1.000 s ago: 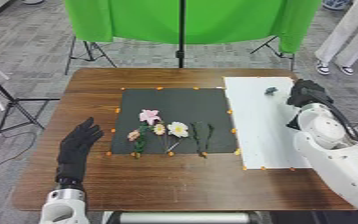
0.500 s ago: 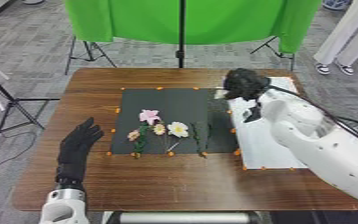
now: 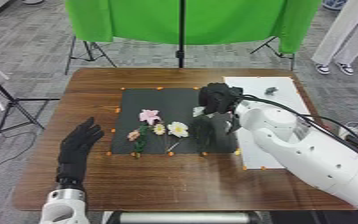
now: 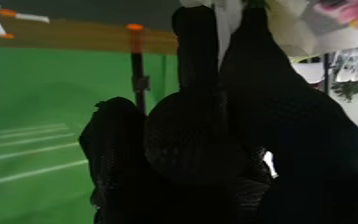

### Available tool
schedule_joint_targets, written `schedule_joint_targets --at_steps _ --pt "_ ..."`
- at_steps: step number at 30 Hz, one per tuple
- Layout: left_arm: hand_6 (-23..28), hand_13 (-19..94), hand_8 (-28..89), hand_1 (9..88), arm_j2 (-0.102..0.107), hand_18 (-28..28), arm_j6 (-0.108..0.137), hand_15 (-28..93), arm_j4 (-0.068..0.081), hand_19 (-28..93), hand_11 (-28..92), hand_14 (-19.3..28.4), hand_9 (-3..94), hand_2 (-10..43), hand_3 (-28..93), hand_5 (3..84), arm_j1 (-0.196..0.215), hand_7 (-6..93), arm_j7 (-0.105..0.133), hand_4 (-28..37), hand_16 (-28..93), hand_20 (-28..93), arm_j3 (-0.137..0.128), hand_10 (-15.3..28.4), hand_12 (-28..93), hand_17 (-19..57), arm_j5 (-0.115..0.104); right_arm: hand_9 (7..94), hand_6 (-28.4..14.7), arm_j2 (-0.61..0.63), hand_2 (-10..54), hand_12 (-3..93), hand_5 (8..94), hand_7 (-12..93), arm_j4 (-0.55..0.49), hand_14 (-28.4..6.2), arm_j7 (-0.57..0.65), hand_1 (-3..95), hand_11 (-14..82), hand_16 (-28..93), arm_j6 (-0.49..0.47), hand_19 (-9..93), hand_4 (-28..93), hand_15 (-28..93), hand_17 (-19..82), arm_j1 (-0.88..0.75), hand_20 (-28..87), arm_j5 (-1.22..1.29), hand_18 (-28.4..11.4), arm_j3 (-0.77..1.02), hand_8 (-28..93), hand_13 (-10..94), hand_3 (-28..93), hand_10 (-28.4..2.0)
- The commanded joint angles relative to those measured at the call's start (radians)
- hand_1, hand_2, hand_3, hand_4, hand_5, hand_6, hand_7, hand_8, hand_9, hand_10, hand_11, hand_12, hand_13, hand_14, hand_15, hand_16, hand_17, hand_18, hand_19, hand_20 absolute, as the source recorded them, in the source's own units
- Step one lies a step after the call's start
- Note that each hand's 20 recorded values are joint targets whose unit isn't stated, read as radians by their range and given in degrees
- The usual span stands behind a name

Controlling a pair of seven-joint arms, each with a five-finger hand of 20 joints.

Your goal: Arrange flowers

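Note:
My right hand [image 3: 218,98] is over the right part of the black mat [image 3: 142,102], pinching a white flower [image 3: 198,111] that hangs at its left side. In the right wrist view, the white flower [image 4: 289,30] is between the fingertips and thumb of my right hand [image 4: 193,135]. Lying on the mat are a pink lily [image 3: 149,116], a peach flower [image 3: 134,135], a small cream flower [image 3: 159,129] and a white daisy [image 3: 177,130]. Green stems [image 3: 203,137] lie right of the daisy, partly shadowed. Left of the mat, my left hand [image 3: 78,142] rests open.
A white sheet [image 3: 262,150] lies along the mat's right side, with a small dark green piece [image 3: 271,91] near its far end. Orange markers edge the mat and sheet. A green cloth [image 3: 131,22] on stands is behind the wooden table [image 3: 193,182].
My right hand has moved left from the far right of the white sheet to above the mat, bringing the white flower with it. The left hand has kept still.

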Motion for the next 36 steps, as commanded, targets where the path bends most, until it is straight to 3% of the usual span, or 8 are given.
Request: schedule_joint_targets --at_steps 1,5,9,22,24,28,32,36 --pt "6.4 30 -6 20.6 -0.011 11.2 -0.009 29 0.006 11 20 16.9 38.2 6.5 68 39.3 0.020 9.3 -0.010 -28.3 -3 17 0.005 13.4 11 4.4 0.004 84.1 3.8 0.014 -9.5 34.4 71.3 25 -0.020 -0.2 -0.011 55.7 7.1 34 -0.090 93 -21 62 67 -0.023 60 -0.009 -9.6 0.026 2 91 59 -8.0" --pt "6.4 30 -6 20.9 -0.010 11.2 -0.010 28 0.005 11 20 16.9 38.2 6.2 68 39.2 0.022 9.2 -0.009 -28.3 -3 17 0.004 13.3 11 4.4 0.006 79.1 4.0 0.015 -9.5 28.6 67.0 24 -0.029 -0.2 -0.006 49.9 12.8 34 -0.124 93 -23 62 66 -0.030 60 -0.003 -9.7 0.037 0 90 67 -9.1" --pt "6.4 30 -6 21.0 -0.011 11.2 -0.008 28 0.005 11 20 16.8 38.0 6.0 68 39.2 0.022 9.2 -0.012 -28.3 -3 17 0.003 13.3 11 4.4 0.007 73.7 4.2 0.016 -9.5 21.6 62.3 22 -0.040 -0.4 -0.004 44.3 17.7 34 -0.160 93 -24 62 65 -0.036 60 0.004 -9.7 0.060 -12 89 72 -10.6" --pt "6.3 30 -6 21.8 -0.012 11.3 -0.009 28 0.003 11 20 16.7 38.0 5.4 68 39.1 0.026 9.3 -0.012 -28.3 -3 17 0.002 13.3 11 4.4 0.008 68.1 2.6 0.031 -9.5 19.2 53.6 16 -0.126 -1.1 0.053 37.0 15.8 33 -0.304 93 -26 59 64 -0.066 58 0.047 -10.4 0.220 -11 88 72 -12.0" --pt "6.4 30 -6 21.9 -0.013 11.3 -0.009 28 0.003 11 20 16.7 38.0 5.3 68 39.1 0.027 9.3 -0.011 -28.3 -3 17 0.002 13.3 11 4.4 0.007 67.5 2.4 0.029 -9.5 18.9 52.7 15 -0.125 -1.5 0.084 34.6 14.9 33 -0.291 93 -26 58 63 -0.069 57 0.050 -10.8 0.260 -10 88 71 -12.6" --pt "6.3 30 -6 22.0 -0.008 11.3 -0.014 28 0.006 11 20 16.7 38.0 5.2 68 39.1 0.020 9.3 -0.018 -28.3 -3 17 0.003 13.2 11 4.4 0.009 66.6 1.5 0.006 -9.5 18.8 52.6 14 -0.030 -3.0 0.225 30.2 13.5 33 -0.165 93 -23 57 61 -0.022 55 -0.008 -11.8 0.280 -9 87 68 -13.8" --pt "6.3 30 -6 22.0 -0.006 11.3 -0.013 28 0.008 11 20 16.8 38.0 5.2 68 39.1 0.015 9.3 -0.019 -28.3 -3 17 0.005 13.2 11 4.4 0.009 56.1 0.6 -0.033 -9.5 18.0 46.8 11 0.120 -4.3 0.324 28.9 8.2 32 -0.230 93 -21 57 58 0.049 53 -0.052 -13.3 0.280 -8 84 69 -15.9" --pt "6.3 30 -6 22.1 -0.006 11.3 -0.015 28 0.006 11 20 16.8 38.0 5.2 68 39.0 0.016 9.4 -0.018 -28.3 -3 17 0.007 13.2 11 4.4 0.010 45.7 0.8 -0.057 -9.5 18.6 40.8 10 0.249 -6.2 0.346 29.2 5.8 31 -0.288 93 -21 58 55 0.074 49 -0.093 -14.7 0.264 -7 80 69 -17.5"
